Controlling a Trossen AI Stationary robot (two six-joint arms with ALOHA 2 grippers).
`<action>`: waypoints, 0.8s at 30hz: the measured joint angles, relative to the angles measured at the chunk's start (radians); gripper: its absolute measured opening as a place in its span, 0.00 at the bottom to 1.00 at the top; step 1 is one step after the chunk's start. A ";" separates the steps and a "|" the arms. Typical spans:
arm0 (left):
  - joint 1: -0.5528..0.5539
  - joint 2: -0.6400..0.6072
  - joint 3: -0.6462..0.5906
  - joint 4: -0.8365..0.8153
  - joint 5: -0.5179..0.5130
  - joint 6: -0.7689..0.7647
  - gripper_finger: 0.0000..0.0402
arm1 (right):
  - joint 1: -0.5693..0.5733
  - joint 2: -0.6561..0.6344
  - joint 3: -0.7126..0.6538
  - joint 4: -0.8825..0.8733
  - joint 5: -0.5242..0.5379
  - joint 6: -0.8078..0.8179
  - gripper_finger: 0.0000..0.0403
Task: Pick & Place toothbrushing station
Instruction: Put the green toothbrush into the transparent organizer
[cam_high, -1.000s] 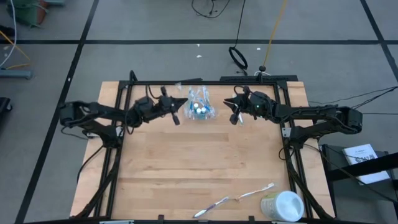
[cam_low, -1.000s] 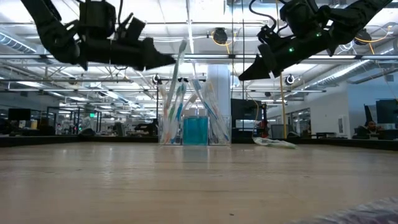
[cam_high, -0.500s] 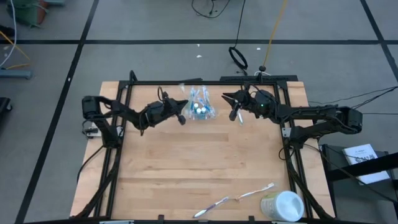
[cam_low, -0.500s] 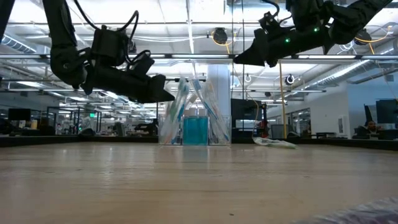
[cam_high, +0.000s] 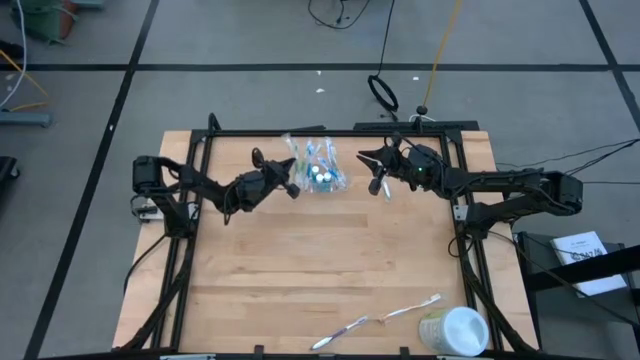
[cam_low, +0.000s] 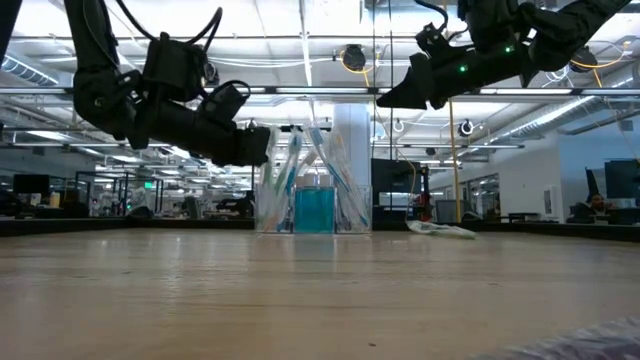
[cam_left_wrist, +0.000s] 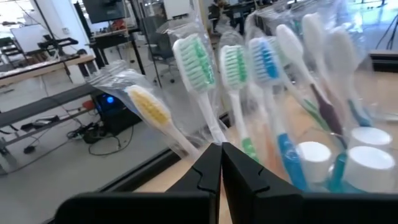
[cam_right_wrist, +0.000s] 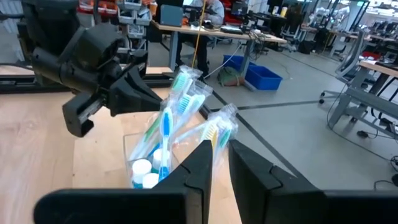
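A small clear cup (cam_high: 320, 176) stands near the table's far edge, also seen in the low view (cam_low: 314, 208). It holds several wrapped pastel toothbrushes (cam_left_wrist: 205, 68) leaning outward and small bottles of blue liquid with white caps (cam_left_wrist: 364, 163). My left gripper (cam_high: 292, 187) is shut, just left of the cup at the height of the brush handles (cam_low: 264, 148), its tips right before a green brush's handle (cam_left_wrist: 220, 148). My right gripper (cam_high: 372, 170) hovers higher, right of the cup (cam_low: 384, 98). It is open by a narrow gap and points at the cup (cam_right_wrist: 221, 155). My left gripper's shut tips stand right at the lower handles of the toothbrushes (cam_left_wrist: 214, 134). I cannot tell whether they touch a handle or a wrapper.
A larger white tub stands upright at the table's near right corner. Two loose toothbrushes (cam_high: 410, 306) (cam_high: 340, 332) lie beside it. A black frame (cam_high: 300, 132) runs round the table. The wooden middle (cam_high: 320, 260) is bare.
My left gripper has gone down and toward the cup, from above the brush heads to the height of their handles. My right gripper has risen a little and has turned only slightly. The cup has stayed in place.
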 joint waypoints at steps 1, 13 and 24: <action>-0.005 0.000 0.000 0.000 0.000 -0.008 0.03 | 0.000 0.000 0.000 0.000 0.000 0.000 0.11; -0.022 0.000 0.000 -0.030 0.012 -0.106 0.19 | 0.002 0.000 0.000 -0.055 0.001 0.007 0.11; -0.144 -0.115 0.000 -0.044 -0.178 0.124 0.46 | 0.038 0.001 0.000 -0.127 0.003 0.066 0.28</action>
